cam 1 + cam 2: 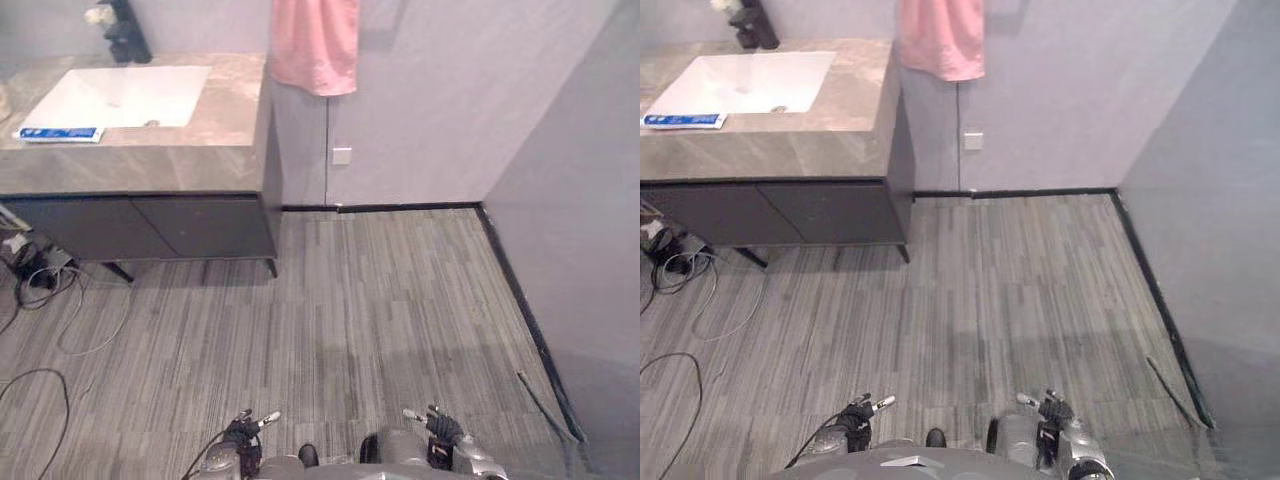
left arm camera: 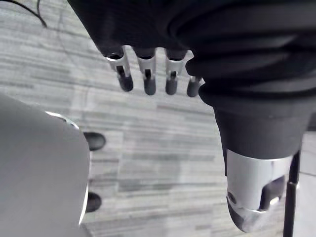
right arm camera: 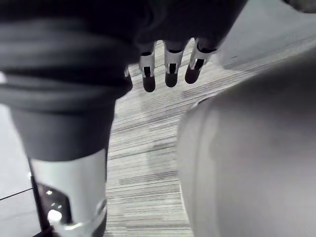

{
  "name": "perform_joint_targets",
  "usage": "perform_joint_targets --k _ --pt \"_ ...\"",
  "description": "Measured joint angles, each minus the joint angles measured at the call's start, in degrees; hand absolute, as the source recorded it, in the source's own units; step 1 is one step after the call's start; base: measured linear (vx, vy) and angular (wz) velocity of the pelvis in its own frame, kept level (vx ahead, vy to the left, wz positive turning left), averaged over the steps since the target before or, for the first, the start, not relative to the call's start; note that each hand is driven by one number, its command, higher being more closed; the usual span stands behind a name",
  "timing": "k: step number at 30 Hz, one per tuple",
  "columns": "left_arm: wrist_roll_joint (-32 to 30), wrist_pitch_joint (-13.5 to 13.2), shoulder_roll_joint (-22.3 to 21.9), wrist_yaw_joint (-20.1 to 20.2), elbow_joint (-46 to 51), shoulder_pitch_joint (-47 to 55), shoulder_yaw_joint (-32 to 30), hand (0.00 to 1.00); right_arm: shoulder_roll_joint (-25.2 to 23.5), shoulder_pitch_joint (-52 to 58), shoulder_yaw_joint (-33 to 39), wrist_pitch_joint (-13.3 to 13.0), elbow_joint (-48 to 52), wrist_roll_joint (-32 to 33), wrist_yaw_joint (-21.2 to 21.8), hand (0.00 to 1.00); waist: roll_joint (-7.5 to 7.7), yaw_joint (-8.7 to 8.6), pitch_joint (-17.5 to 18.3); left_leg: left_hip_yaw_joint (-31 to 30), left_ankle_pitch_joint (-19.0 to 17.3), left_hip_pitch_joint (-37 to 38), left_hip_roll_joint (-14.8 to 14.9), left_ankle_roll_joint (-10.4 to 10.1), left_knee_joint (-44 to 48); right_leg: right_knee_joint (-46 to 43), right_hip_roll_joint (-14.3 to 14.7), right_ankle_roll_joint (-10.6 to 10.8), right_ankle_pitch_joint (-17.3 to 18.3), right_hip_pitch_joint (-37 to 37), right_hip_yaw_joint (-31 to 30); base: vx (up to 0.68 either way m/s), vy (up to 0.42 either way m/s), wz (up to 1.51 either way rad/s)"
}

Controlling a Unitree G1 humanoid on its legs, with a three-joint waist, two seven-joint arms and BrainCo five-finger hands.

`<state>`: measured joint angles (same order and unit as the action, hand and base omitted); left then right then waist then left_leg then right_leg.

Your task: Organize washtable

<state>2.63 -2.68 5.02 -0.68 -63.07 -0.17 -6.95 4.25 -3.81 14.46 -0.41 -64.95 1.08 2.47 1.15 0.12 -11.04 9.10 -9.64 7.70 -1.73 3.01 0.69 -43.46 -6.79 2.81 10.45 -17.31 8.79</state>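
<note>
the grey stone-topped washtable (image 1: 150, 160) with dark cabinet doors stands well apart from the robot, at about 10 o'clock in the eye views, against the pale wall. a white rectangular sink (image 1: 120, 95) is set into its top, with a black faucet (image 1: 128, 35) at the basin's 12 o'clock. a blue and white flat tube (image 1: 60, 133) lies on the counter at the sink's 7 o'clock, just beside the basin's rim. a pink towel (image 1: 315, 45) hangs on the wall at the washtable's 2 o'clock, above a small white wall socket (image 1: 342, 155).

the left hand (image 1: 243, 432) hangs low at 7 o'clock over the grey striped floor (image 1: 380, 300); its fingers (image 2: 148, 81) are straight and relaxed, holding nothing. the right hand (image 1: 440, 428) hangs at 5 o'clock, its fingers (image 3: 170, 69) likewise loose and empty.
</note>
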Motion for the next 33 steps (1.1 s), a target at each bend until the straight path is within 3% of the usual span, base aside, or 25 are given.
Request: perform_joint_targets --k 3,4,7,9,10,11,12,13,14,15,17,18,21,24,25,26,27,28,29,30,31,32,33 --pt "1.50 0.15 0.25 -0.43 -0.37 -0.06 -0.45 0.00 0.03 -0.95 0.04 -0.24 -0.39 1.31 -0.09 0.00 0.03 -0.05 -0.33 -0.33 -2.22 1.98 1.22 -1.05 -0.09 5.59 -2.41 -0.02 0.75 -3.09 4.91 -0.09 0.019 0.07" --pt "1.56 0.26 0.05 -0.60 -0.52 -0.18 -0.38 0.00 0.20 -1.45 0.67 -0.25 -0.40 2.40 -0.06 0.00 -0.33 -0.40 -0.79 -0.33 -3.24 3.07 2.26 -2.20 0.03 12.18 -2.29 0.35 -0.02 -3.76 6.98 -0.08 0.000 -0.11" --pt "1.73 0.26 -0.34 -0.68 -0.53 -1.01 0.12 0.00 0.53 -2.35 2.27 -0.23 -0.27 2.98 -0.09 0.00 -0.79 -1.46 -2.05 -0.22 -5.62 6.68 4.81 -5.98 -0.04 28.66 -0.63 1.54 -8.10 -4.78 10.68 0.09 -0.087 0.05" --pt "2.45 0.22 -0.03 -0.62 -0.46 -0.77 0.12 0.00 0.43 -2.19 2.01 -0.10 -0.32 3.16 -0.08 0.00 -0.15 -1.12 -1.98 -0.43 -7.32 7.92 6.21 -8.82 4.55 28.08 0.37 -0.50 -9.95 -5.03 9.60 0.51 -0.263 0.30" --pt "3.03 0.10 0.05 -0.59 -0.29 -0.50 0.10 0.00 0.28 -1.77 1.80 0.24 -0.41 3.11 -0.04 0.00 0.46 -1.30 -1.65 -0.97 -8.82 6.25 6.81 -11.16 12.13 27.46 0.40 -3.20 -11.29 -3.74 8.87 0.53 -0.336 0.41" --pt "3.49 0.11 -0.68 -0.60 0.12 -0.31 -0.38 0.00 1.08 -2.01 1.73 0.49 -0.36 3.29 0.02 0.00 -1.26 -1.24 -2.02 -1.24 -8.87 1.99 9.97 -11.62 27.17 24.52 1.67 -5.37 -11.29 -1.70 9.31 0.53 -0.386 0.31" --pt "4.08 -0.22 -2.03 -0.14 1.40 0.85 -1.30 0.00 2.02 -2.29 0.86 0.59 -0.07 2.97 0.14 0.00 -4.51 -0.94 -2.10 -1.37 -1.45 -5.74 15.17 -10.56 44.90 24.70 4.85 -6.37 -7.95 1.65 9.67 0.39 -0.299 0.05" --pt "4.61 -0.34 -2.49 -0.10 2.00 1.30 -2.27 0.00 2.16 -2.45 0.31 0.62 0.15 2.67 0.09 0.00 -5.22 -0.37 -2.50 -1.67 2.87 -8.99 17.31 -9.85 52.77 25.12 6.43 -7.22 -6.44 3.62 9.60 0.25 -0.235 -0.43" --pt "6.19 -0.45 -2.86 0.32 3.13 1.68 -3.78 0.00 2.67 -3.57 -0.65 0.97 -0.15 2.42 -0.25 0.00 -6.54 0.70 -3.46 -1.98 2.64 -13.91 19.31 -9.17 65.15 25.27 8.67 -8.45 -4.30 7.79 8.53 0.12 -0.179 -0.70" --pt "6.77 -0.68 -2.45 0.34 4.54 1.59 -4.63 0.00 2.29 -4.88 -0.82 1.04 -0.29 2.31 -0.44 0.00 -5.73 1.25 -4.84 -1.81 0.89 -17.50 18.19 -8.83 70.71 26.23 9.32 -9.24 -2.69 12.80 6.97 0.06 -0.156 -0.79" --pt "7.22 -1.75 -1.56 0.38 5.73 1.62 -4.98 0.00 1.22 -5.89 -1.55 0.94 -0.17 2.31 -0.94 0.00 -4.45 2.35 -5.41 -0.75 -0.84 -21.56 15.21 -9.30 68.35 29.16 9.28 -9.48 -2.53 18.27 4.49 -0.10 -0.107 -0.86" --pt "7.27 -2.15 -1.20 0.34 6.37 1.92 -6.65 0.00 1.26 -6.81 -3.04 0.69 0.07 2.32 -1.27 0.00 -3.08 3.36 -5.89 1.37 -2.14 -25.45 13.66 -8.60 61.08 32.66 9.09 -8.88 -2.54 22.40 1.19 -0.17 -0.079 -1.13" --pt "8.31 -1.91 -1.21 -0.02 5.53 3.81 -9.20 0.00 0.04 -7.82 -4.30 0.52 3.67 2.33 -1.39 0.00 -2.26 4.21 -6.20 4.32 -1.67 -28.27 13.35 -7.94 40.61 36.49 7.65 -4.34 -0.37 27.84 -2.73 0.35 -0.055 -1.17" --pt "8.39 -1.07 -2.64 -0.58 4.04 7.22 -9.89 0.00 0.43 -4.20 -8.24 -0.28 8.90 2.22 -1.52 0.00 -4.03 3.90 -4.97 0.00 8.65 -26.17 12.52 -7.54 6.65 37.58 7.17 0.84 3.30 34.98 -5.39 0.69 0.184 -0.70" --pt "8.56 -0.96 -2.85 -0.71 3.71 7.99 -9.85 0.00 0.55 -3.40 -9.30 -0.62 9.06 2.22 -1.57 0.00 -4.88 3.96 -4.19 -0.98 11.32 -26.71 12.73 -6.43 5.62 37.35 7.08 1.68 4.94 36.83 -6.33 0.74 0.247 -0.59" --pt "9.56 -0.92 -2.65 -0.97 2.91 8.33 -9.90 0.00 0.57 -2.80 -10.49 -0.62 8.80 2.20 -1.59 0.00 -3.70 4.41 -3.56 -0.62 18.10 -26.94 12.03 -5.32 8.56 36.47 6.15 2.83 6.29 37.87 -6.91 0.78 0.250 -0.23" --pt "9.99 -0.91 -0.73 -1.13 2.50 7.55 -9.71 0.00 -0.84 -1.87 -11.79 -0.55 8.84 2.14 -1.44 0.00 -0.06 4.03 -1.74 0.88 19.69 -27.19 8.99 -4.28 9.04 32.66 2.45 2.73 5.99 36.31 -6.52 0.63 0.174 -0.02" --pt "9.99 -0.92 -0.40 -1.19 2.51 7.29 -9.46 0.00 -1.01 -1.70 -11.92 -0.55 8.86 2.13 -1.39 0.00 0.60 4.00 -1.29 1.04 19.61 -27.05 8.26 -4.06 8.77 31.37 1.80 2.58 5.62 35.44 -6.61 0.63 0.236 0.33" --pt "9.99 -1.08 0.04 -1.22 2.66 6.36 -8.68 0.00 -1.20 -1.30 -11.97 -0.58 8.80 2.13 -1.26 0.00 1.45 3.86 -0.74 1.30 19.20 -26.32 5.89 -2.82 8.80 25.18 -0.05 2.75 2.96 32.50 -6.97 0.60 0.255 0.43" --pt "9.95 -1.21 0.43 -1.30 2.63 5.89 -8.62 0.00 -1.12 -0.76 -11.69 -0.58 8.69 2.15 -1.30 0.00 1.87 3.58 -0.62 1.13 16.15 -23.58 3.06 -1.25 9.60 16.09 -1.76 2.82 -2.83 30.27 -7.98 0.61 0.269 0.46" --pt "9.96 -1.14 0.41 -1.31 2.48 5.86 -8.62 0.00 -1.08 -0.60 -11.60 -0.58 8.67 2.15 -1.29 0.00 1.93 3.48 -0.67 1.05 15.38 -22.56 2.48 -0.99 9.65 14.13 -2.04 2.94 -4.63 29.99 -8.09 0.61 0.238 0.55" --pt "9.96 -0.91 0.32 -1.53 2.43 6.01 -8.35 0.00 -0.88 1.11 -11.41 -0.63 8.61 2.10 -1.27 0.00 1.54 3.06 -0.58 0.11 12.98 -18.61 0.83 0.02 9.48 4.86 -3.05 3.02 -14.49 27.85 -8.16 0.41 0.195 0.45" --pt "9.97 -1.11 0.44 -1.58 2.67 6.10 -7.05 0.00 -0.90 1.70 -11.83 -0.75 8.31 1.81 -1.22 0.00 1.40 2.95 -0.50 -0.01 10.76 -14.62 -0.27 0.50 8.85 -8.70 -4.35 3.03 -15.93 21.53 -8.42 0.35 0.183 0.40"
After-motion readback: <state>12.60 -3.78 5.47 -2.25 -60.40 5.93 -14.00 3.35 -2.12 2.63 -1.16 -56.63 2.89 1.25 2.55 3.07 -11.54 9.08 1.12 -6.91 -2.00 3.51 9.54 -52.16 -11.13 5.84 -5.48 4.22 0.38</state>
